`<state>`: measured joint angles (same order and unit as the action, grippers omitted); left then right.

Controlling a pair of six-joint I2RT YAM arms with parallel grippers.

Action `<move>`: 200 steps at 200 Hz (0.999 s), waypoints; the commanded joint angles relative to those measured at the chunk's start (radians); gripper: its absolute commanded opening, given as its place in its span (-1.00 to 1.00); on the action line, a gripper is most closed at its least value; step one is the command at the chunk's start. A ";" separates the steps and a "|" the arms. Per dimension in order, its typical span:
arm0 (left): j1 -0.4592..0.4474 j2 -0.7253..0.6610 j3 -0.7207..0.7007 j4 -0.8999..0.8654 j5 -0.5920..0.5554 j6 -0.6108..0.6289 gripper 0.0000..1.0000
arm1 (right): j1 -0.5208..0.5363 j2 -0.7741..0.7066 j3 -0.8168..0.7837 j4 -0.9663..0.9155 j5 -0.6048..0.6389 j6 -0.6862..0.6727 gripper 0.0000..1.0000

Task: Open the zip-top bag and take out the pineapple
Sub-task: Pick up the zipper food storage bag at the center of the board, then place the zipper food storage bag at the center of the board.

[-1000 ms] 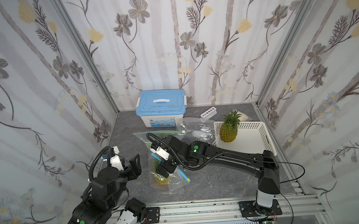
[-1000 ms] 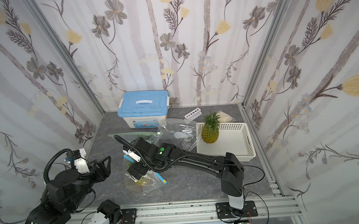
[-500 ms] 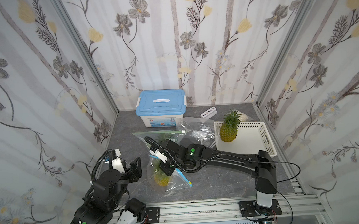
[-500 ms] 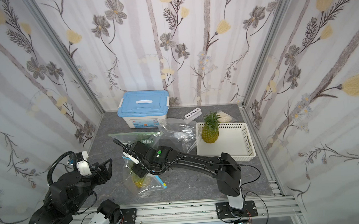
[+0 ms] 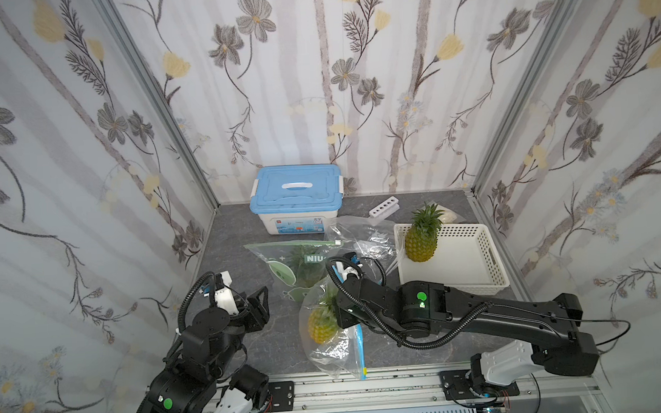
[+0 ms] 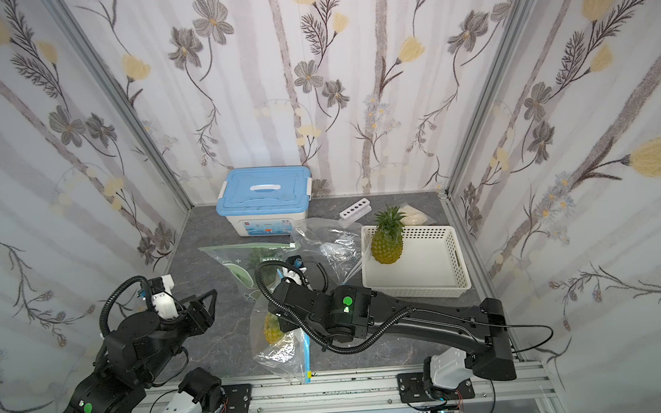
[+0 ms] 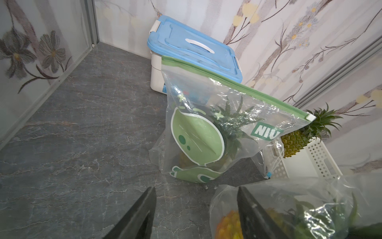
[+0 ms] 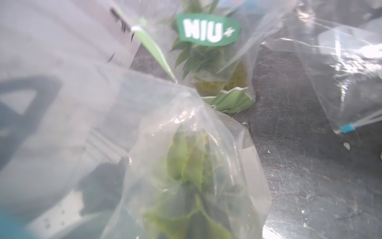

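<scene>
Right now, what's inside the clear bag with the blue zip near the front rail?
A pineapple: yellow body and green crown show through the clear bag. The right arm covers part of the crown and the bag's top.

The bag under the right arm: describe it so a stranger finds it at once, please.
Find the metal rail along the front; just behind its middle, under the black right arm, is a clear bag. Its blue zip strip and yellow pineapple set it apart: the bag behind is green-printed, the crumpled one looks empty.
</scene>
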<state>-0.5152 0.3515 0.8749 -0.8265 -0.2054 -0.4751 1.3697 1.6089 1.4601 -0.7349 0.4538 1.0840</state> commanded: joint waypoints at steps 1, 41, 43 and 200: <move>0.002 -0.007 -0.005 0.072 0.034 -0.026 0.29 | 0.036 0.022 0.002 -0.058 0.272 0.469 -1.00; 0.002 -0.040 0.014 0.056 0.021 -0.016 0.28 | 0.075 0.259 0.225 -0.421 0.312 0.939 -1.00; 0.001 -0.043 0.014 0.056 0.021 -0.017 0.28 | 0.074 0.275 0.246 -0.450 0.310 0.955 -1.00; 0.001 -0.073 0.001 0.013 0.023 0.003 0.31 | 0.052 0.321 0.160 -0.384 0.261 1.063 0.17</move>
<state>-0.5152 0.2653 0.8768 -0.8291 -0.1791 -0.4927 1.4101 1.9316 1.5703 -1.1084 0.7006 2.0529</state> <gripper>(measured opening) 0.651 0.557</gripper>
